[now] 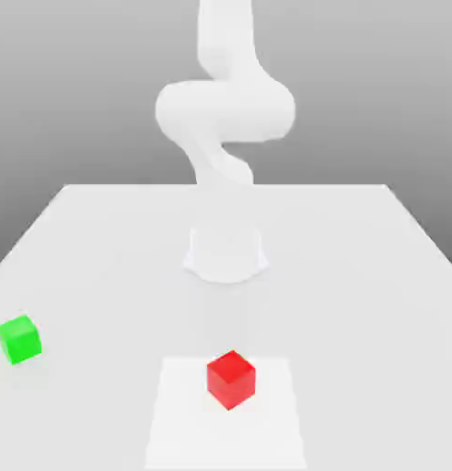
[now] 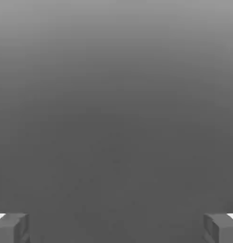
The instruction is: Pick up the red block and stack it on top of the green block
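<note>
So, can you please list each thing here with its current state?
red block: flat on the table, on a paler square patch, not held.
green block: on the table, apart from the red block, nothing stacked on it.
gripper: open, nothing between its fingers.

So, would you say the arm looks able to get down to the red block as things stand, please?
Probably yes. The red block sits alone on the table, in front of the arm's base, with the green block well off to the exterior view's left. Nothing stands over or beside it, and the gripper has its jaws wide apart and empty.
</note>
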